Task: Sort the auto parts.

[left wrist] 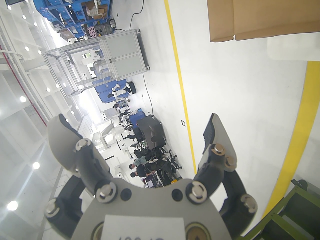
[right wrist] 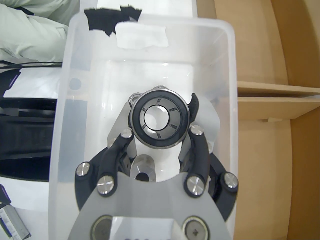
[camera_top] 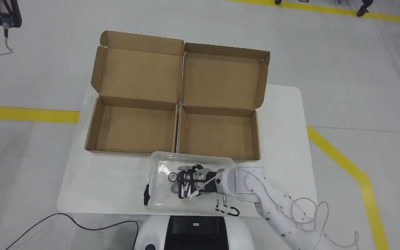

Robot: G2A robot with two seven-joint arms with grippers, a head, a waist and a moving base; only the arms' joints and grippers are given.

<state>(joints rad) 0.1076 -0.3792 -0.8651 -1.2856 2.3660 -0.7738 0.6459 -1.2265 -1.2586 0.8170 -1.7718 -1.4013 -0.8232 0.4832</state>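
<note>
The left gripper [left wrist: 137, 123] is released: its two fingers stand wide apart with nothing between them, and it faces the pale floor with a yellow line [left wrist: 178, 71]. On the white table [camera_top: 281, 125], the left brown cardboard box [camera_top: 131, 128] lies open at 11 o'clock from the clear plastic bin [camera_top: 187, 155]. The right brown cardboard box [camera_top: 219, 134] lies open at 1 o'clock, touching the first. The right gripper [right wrist: 162, 106] is inside the bin and clenches the round metal bearing with a black ring face [right wrist: 160, 141]. A small metal part with a dark hole [right wrist: 143, 167] lies on the bin floor under the gripper.
</note>
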